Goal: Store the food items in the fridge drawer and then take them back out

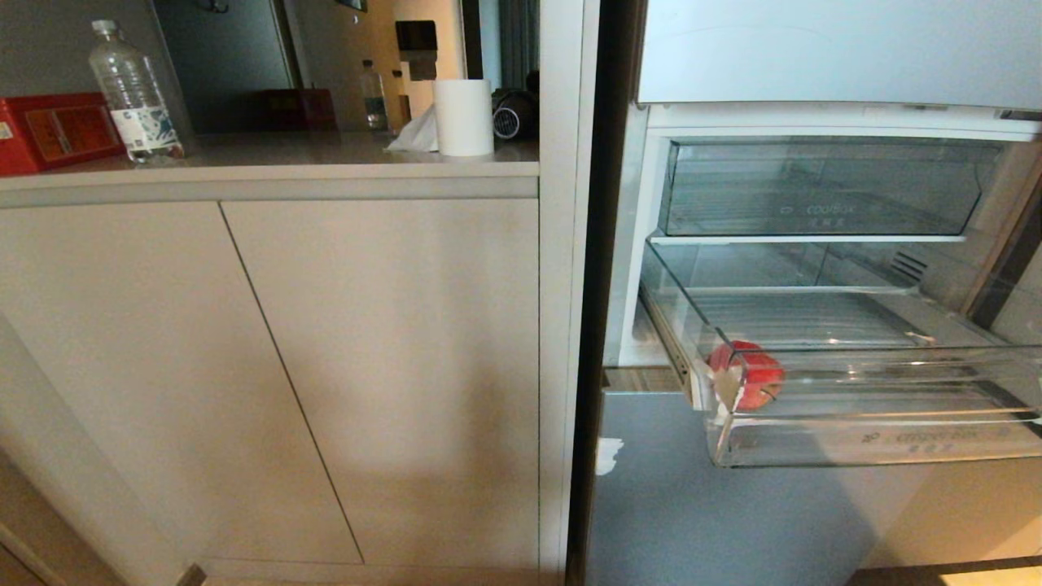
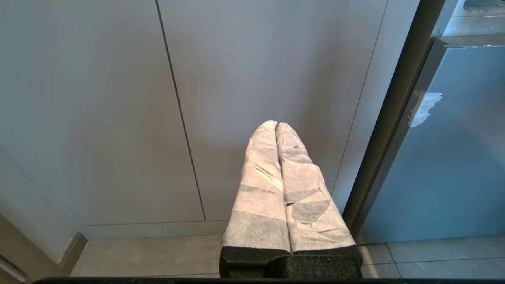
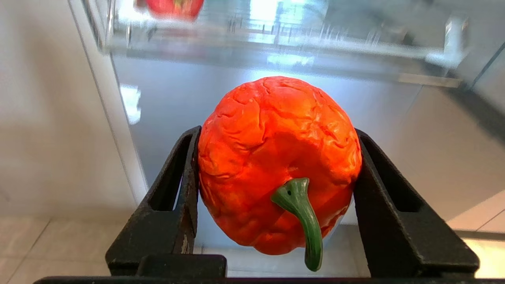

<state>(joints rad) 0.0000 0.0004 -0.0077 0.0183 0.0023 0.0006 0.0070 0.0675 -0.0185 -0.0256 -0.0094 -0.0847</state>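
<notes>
The fridge drawer [image 1: 855, 423] was clear, glossy plastic with a ribbed floor. The red pepper [image 3: 276, 157] looked wrinkled and shiny (its green stem smooth). White cloth-like wrap covered the left gripper [image 2: 276, 125]; the cabinet doors [image 1: 326, 366] were matt.

The head view looks forward and down from a little way back at cupboard doors [image 1: 326, 366] and the open fridge with its pulled-out drawer [image 1: 863, 439]. The left wrist view faces the same cupboard doors [image 2: 236, 79] from well above the floor, looking forward and down. The right wrist view, low and close, looks forward and down with the drawer at the top [image 3: 276, 43], largely blocked by a red pepper [image 3: 276, 165].
</notes>
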